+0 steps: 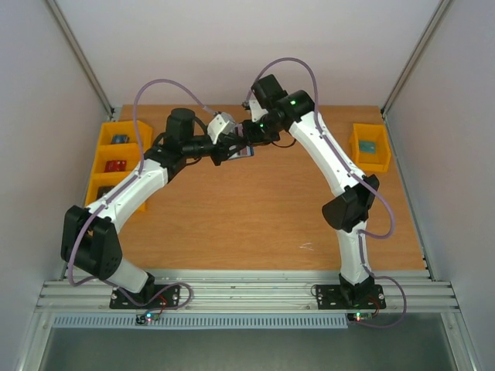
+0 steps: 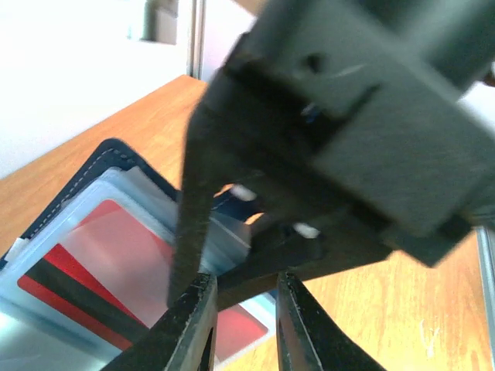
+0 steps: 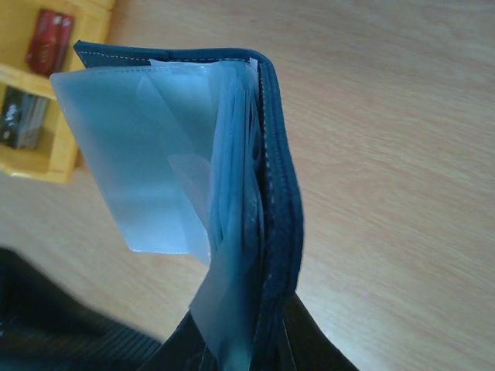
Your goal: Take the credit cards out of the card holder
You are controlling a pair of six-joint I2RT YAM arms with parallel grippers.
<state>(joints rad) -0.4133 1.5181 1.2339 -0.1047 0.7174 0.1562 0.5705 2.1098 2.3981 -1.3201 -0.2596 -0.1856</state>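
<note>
The card holder (image 3: 280, 193) is a navy wallet held edge-on above the table, its clear plastic sleeves (image 3: 147, 154) fanned out to the left. My right gripper (image 3: 247, 357) is shut on its lower edge, cover and sleeves together. In the left wrist view the holder (image 2: 108, 151) is open, and a red card with a dark stripe (image 2: 81, 267) shows inside the sleeves. My left gripper (image 2: 244, 313) is slightly open with nothing between its fingers, close under the right gripper's black body (image 2: 371, 116). Both grippers meet at the holder (image 1: 241, 152) at the table's back centre. No grey card shows.
Yellow bins (image 1: 116, 158) with small items stand at the back left; they also show in the right wrist view (image 3: 39, 85). Another yellow bin (image 1: 370, 147) stands at the back right. White walls close in the wooden table (image 1: 255, 224) on three sides.
</note>
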